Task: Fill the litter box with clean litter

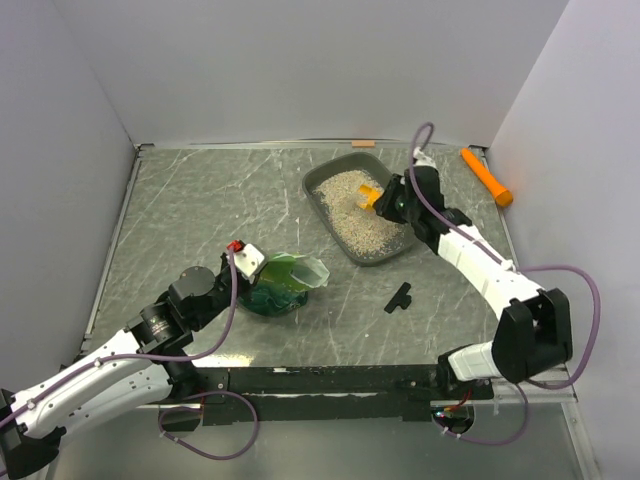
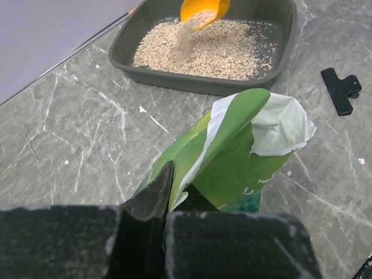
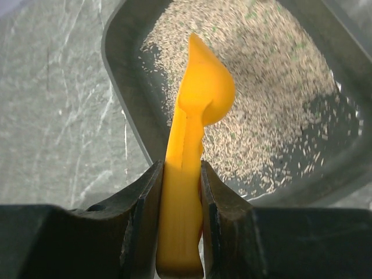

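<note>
Your R hand is clenched on the orange plastic scoop: tip slowly, low over the dark grey plastic litter box. L hand grips the crinkled green bag, hold it upright

Crinkled green bag gapes open at the left claw, black clip well off to its right; orange scoop tilts in the right claw.

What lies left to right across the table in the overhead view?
First the green bag in the left gripper → litter box, right gripper holding the scoop over it → orange tool.
</note>
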